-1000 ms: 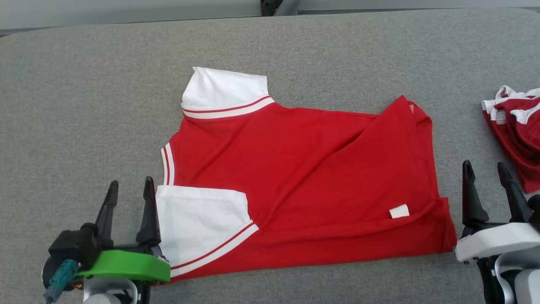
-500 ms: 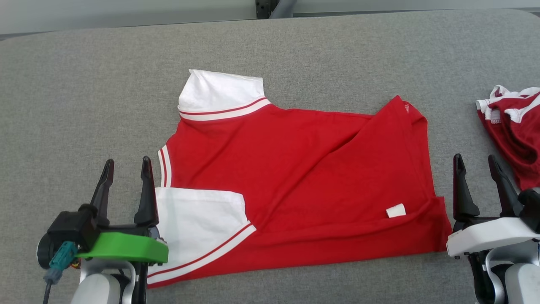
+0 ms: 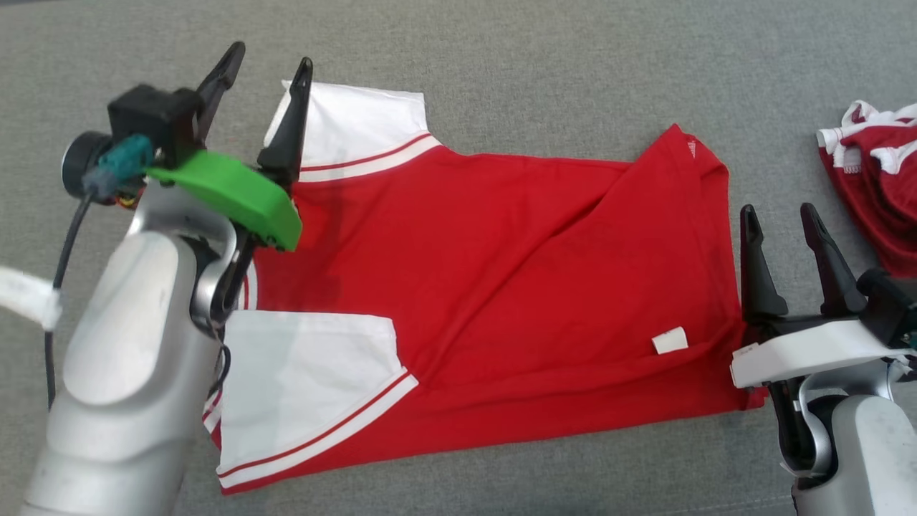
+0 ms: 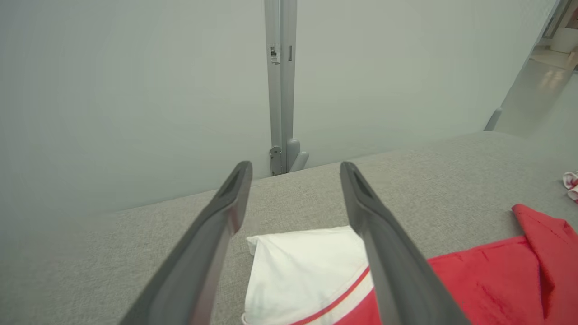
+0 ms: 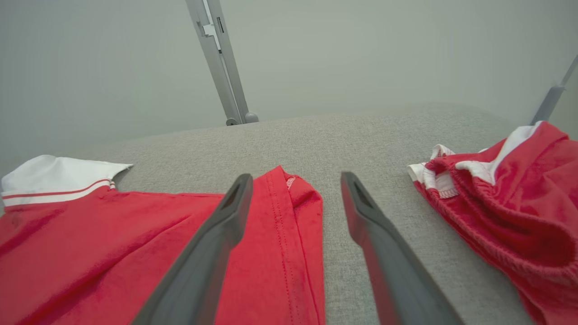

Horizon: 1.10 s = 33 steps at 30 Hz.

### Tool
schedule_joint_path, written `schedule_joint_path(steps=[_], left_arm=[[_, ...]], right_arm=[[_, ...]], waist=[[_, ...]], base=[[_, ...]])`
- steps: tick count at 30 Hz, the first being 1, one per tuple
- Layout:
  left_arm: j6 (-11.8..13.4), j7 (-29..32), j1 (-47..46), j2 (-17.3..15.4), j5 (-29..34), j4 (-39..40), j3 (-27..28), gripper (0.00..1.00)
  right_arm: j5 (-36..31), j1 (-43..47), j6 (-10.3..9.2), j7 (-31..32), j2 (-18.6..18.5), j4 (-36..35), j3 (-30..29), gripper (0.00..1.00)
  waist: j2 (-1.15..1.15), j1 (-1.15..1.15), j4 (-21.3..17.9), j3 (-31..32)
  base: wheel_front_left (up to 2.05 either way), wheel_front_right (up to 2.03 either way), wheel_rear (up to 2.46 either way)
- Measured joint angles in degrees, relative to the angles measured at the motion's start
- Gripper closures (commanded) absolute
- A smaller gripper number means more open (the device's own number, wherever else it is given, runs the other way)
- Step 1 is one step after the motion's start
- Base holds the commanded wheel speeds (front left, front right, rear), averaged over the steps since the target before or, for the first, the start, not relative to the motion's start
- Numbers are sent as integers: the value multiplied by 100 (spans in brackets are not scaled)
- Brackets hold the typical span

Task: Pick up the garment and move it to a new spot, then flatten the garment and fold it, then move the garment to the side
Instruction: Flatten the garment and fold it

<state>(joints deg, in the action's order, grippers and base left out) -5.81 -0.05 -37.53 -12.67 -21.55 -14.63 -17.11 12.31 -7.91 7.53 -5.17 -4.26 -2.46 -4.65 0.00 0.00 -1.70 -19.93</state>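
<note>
The garment (image 3: 501, 279) is a red shirt with white sleeves, spread sideways on the grey padded table (image 3: 501, 64). One white sleeve (image 3: 358, 125) lies at the far left, the other (image 3: 301, 387) near the front left. My left gripper (image 3: 272, 57) hovers open over the far sleeve's (image 4: 302, 271) outer edge, nothing between its fingers. My right gripper (image 3: 781, 215) stands open just off the shirt's right hem (image 5: 289, 225), its left finger (image 5: 216, 234) over the red cloth, holding nothing.
A second red and white garment (image 3: 877, 193) lies bunched at the table's right edge, close to my right gripper; it also lies to the right in the right wrist view (image 5: 501, 212). A pale wall with a metal post (image 4: 280, 85) stands behind the table.
My left arm has reached forward from the near sleeve to the far sleeve, still open. The head camera has tilted down. The right gripper has shifted slightly towards the hem.
</note>
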Motion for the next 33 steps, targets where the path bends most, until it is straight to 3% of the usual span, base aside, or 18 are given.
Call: schedule_joint_path(steps=[7,16,17,20,28,33], left_arm=[[-143,689,-1363,-210,-408,-2081,-490,0],[-170,1058,-2006,-454,-1080,-3072,-1395,0],[-171,1056,-2074,-464,-1146,-3137,-1440,38],[-171,1005,-2197,-503,-1318,-3278,-1606,100],[-177,579,-2370,-542,-1575,-3559,-1945,100],[-177,338,-2479,-404,-1684,-3701,-2085,100]], right_arm=[[110,-411,0,-207,21,349,327,0],[213,-669,0,-363,-16,697,436,0],[221,-711,0,-368,-30,717,444,0],[249,-862,0,-382,-111,759,493,0],[400,-1975,0,-261,-554,988,723,0],[531,-2638,0,-19,-892,1410,1099,0]], waist=[[0,0,-366,-516],[0,0,-689,-970],[0,0,-707,-998],[0,0,-738,-1055],[0,0,-688,-1089],[0,0,-579,-1086]], base=[[0,0,0],[0,0,0],[0,0,0],[0,0,0],[0,0,0],[0,0,0]])
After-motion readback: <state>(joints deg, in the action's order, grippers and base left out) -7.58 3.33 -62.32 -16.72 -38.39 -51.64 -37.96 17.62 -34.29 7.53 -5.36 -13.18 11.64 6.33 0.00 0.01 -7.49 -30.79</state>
